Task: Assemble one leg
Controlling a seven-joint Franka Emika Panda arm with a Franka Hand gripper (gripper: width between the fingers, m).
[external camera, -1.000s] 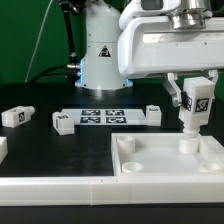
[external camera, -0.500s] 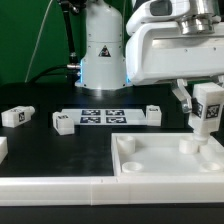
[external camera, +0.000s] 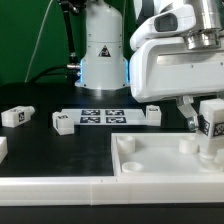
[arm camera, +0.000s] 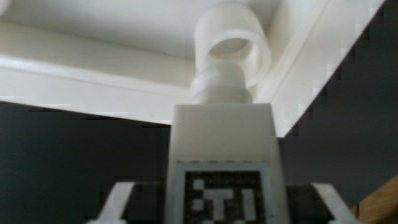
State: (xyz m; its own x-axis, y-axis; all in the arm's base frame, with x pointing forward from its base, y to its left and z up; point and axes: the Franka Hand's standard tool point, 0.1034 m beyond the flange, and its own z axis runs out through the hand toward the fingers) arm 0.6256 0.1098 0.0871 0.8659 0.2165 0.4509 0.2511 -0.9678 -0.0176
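Leg (external camera: 212,124) clamped between gripper (external camera: 206,119) fingers, roughly upright, marker tag (external camera: 216,127) facing out, over white panel (external camera: 150,166) near corner at the exterior view's right. Wrist view: its threaded tip sits at round corner socket (arm camera: 231,46); can't tell if seated.

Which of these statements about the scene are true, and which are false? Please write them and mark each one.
1. The gripper holds a leg upright above the white panel. True.
2. The marker board lies on the white panel. False: it lies on the black table, beyond the panel.
3. A loose leg lies near each end of the marker board. True: one at the exterior view's left, one at its right.
4. The held leg's tag is hidden in the wrist view. False: the tag shows there.
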